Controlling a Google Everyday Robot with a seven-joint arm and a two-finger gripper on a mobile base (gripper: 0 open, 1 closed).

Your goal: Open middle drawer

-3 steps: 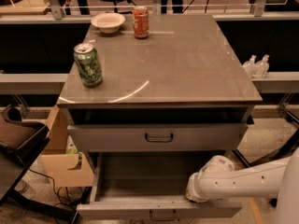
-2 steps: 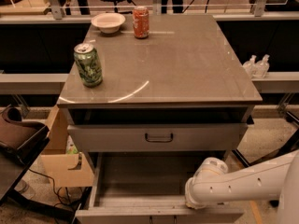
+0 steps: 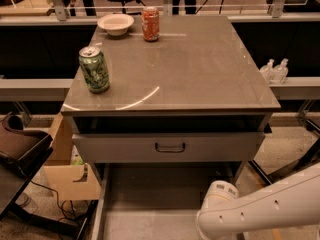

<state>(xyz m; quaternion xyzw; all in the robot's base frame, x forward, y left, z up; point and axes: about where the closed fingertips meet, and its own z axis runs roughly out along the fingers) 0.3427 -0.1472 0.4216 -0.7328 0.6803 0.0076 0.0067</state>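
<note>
Pulling the middle drawer [image 3: 150,216] straight toward 6 o'clock should prevent binding; the gripper lies hidden below the white wrist [image 3: 219,215] at 5 o'clock, so I cannot tell its grip.

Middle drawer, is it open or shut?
Open: the middle drawer sticks far out, its floor showing below the top drawer; the gripper lies beyond the bottom edge.

warm, rather dim overhead light lays a curved streak of glare on the tabletop [image 3: 200,69] near its front edge, leaves the recess under the tabletop and the open middle drawer [image 3: 150,194] below it in shadow, and brightens the white arm [image 3: 260,209] below the tabletop's front right corner, whose pincer lies out of view.
</note>
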